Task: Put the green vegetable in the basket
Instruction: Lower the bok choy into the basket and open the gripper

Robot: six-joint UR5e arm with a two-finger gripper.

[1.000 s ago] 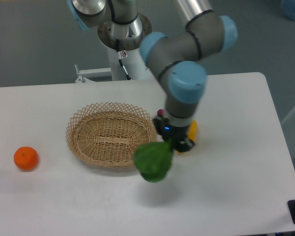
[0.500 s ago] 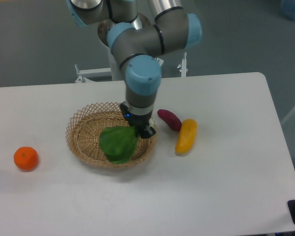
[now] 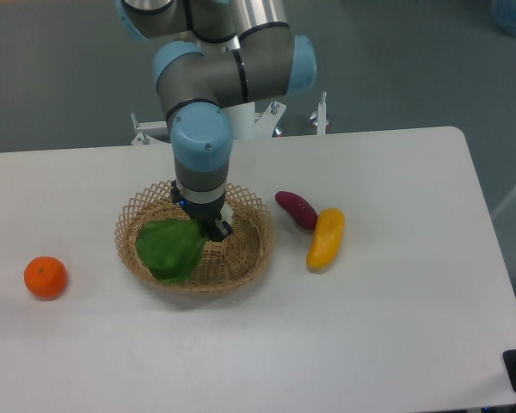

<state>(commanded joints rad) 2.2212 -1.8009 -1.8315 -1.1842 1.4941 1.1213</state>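
While veg [image 3: 170, 250] hangs over basket [image 3: 249, 254], white table [image 3: 396, 327], grey floor [image 3: 413, 60]

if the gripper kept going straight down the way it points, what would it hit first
Most likely the floor of the basket, since the gripper points down over it holding the green vegetable. The vegetable may touch first; depth is unclear.

A lab: robot arm [image 3: 232, 77] mounted at a white table [image 3: 396, 327].
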